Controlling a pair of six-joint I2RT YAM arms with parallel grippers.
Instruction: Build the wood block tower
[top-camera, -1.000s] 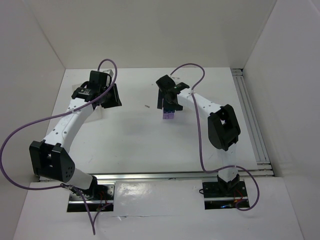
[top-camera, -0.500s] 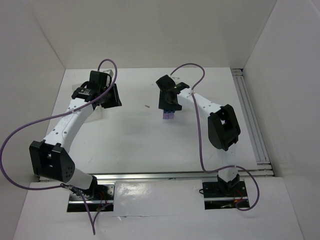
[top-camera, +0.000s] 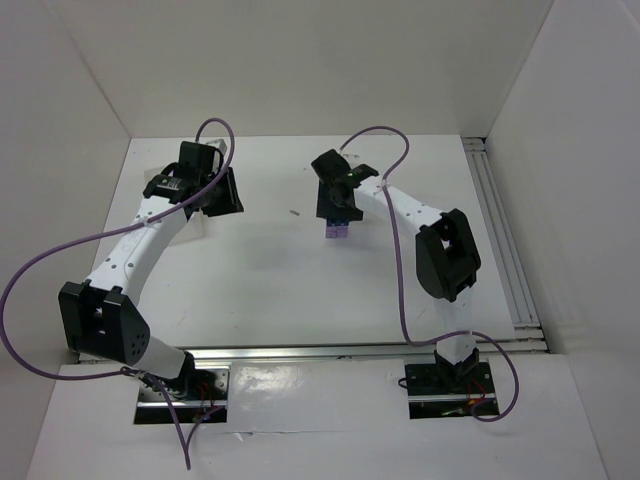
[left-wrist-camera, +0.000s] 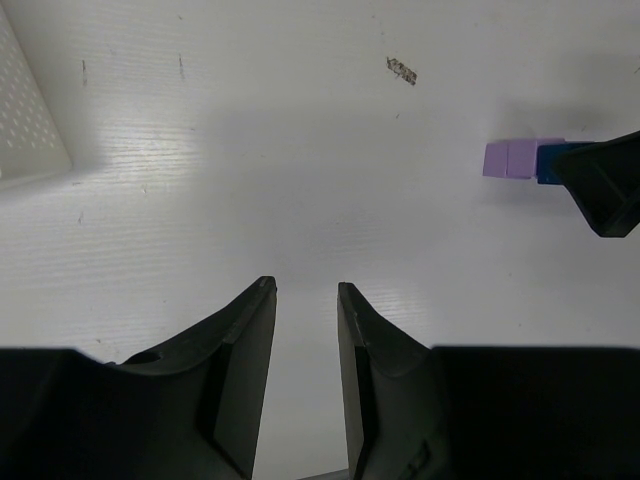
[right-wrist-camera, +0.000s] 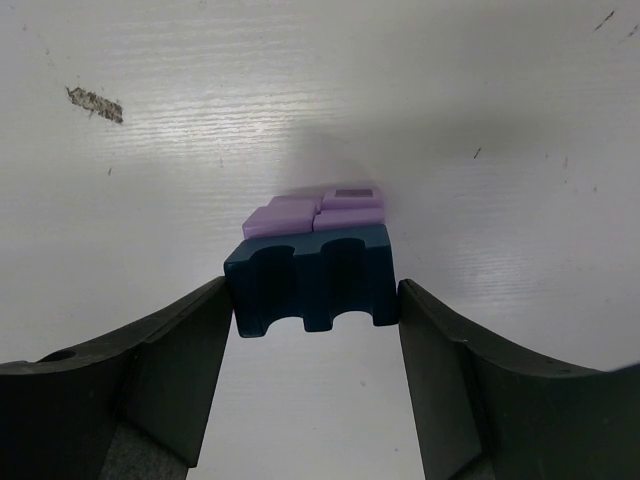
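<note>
The wood block tower stands mid-table: light purple blocks (right-wrist-camera: 315, 215) at the base with a dark blue block (right-wrist-camera: 310, 280) on top. This blue block has two arched notches. My right gripper (right-wrist-camera: 315, 290) is over the tower, and its two fingers press against the blue block's left and right sides. From above, the purple base (top-camera: 337, 230) and part of the blue block show below that gripper (top-camera: 338, 205). My left gripper (left-wrist-camera: 305, 290) hovers open over bare table at the left, nothing between its fingers. It sees the tower (left-wrist-camera: 510, 158) far to its right.
A translucent white box (left-wrist-camera: 25, 130) lies left of the left gripper. A small dark scuff (top-camera: 294, 212) marks the table between the arms. White walls enclose the table, and a metal rail (top-camera: 505, 240) runs along its right edge.
The right gripper's jaws have narrowed onto the dark blue block. Both arms have stayed nearly still.
</note>
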